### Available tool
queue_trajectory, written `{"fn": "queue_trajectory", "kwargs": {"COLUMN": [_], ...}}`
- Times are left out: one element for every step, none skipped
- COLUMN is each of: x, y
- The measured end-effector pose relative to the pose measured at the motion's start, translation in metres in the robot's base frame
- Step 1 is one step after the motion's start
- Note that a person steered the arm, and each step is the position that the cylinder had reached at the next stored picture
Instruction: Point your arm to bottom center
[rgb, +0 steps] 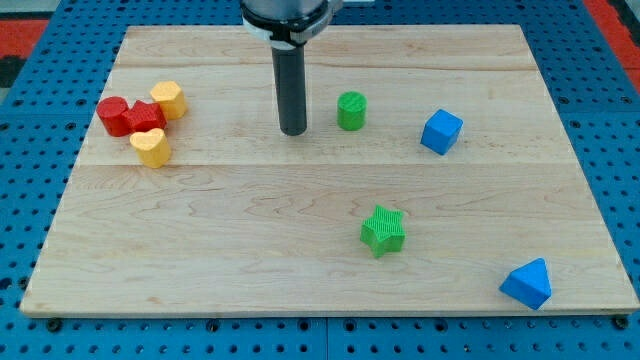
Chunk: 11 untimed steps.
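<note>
My dark rod comes down from the view's top centre, and my tip (293, 131) rests on the wooden board (200, 260) in its upper middle. A green cylinder (351, 110) stands just to the right of the tip, apart from it. A blue cube (441, 131) lies further right. A green star (383, 230) lies below and to the right of the tip. A blue triangular block (527, 283) sits near the bottom right corner.
At the left a cluster sits together: a red cylinder (113, 115), a red block (146, 116), a yellow block (168, 99) above and a yellow heart-like block (151, 146) below. Blue pegboard (30, 110) surrounds the board.
</note>
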<state>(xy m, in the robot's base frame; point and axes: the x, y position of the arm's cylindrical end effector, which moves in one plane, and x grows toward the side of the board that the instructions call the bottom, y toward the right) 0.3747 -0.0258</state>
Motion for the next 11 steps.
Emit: {"fn": "queue_trajectory", "kwargs": {"x": [-0.033,-0.013,0.002,0.009,0.009,0.020,0.020,0.078,0.150,0.186,0.244], "y": [0.087,0.136,0.045,0.022,0.018,0.008,-0.044,-0.066,-0.030,0.002,0.027]}}
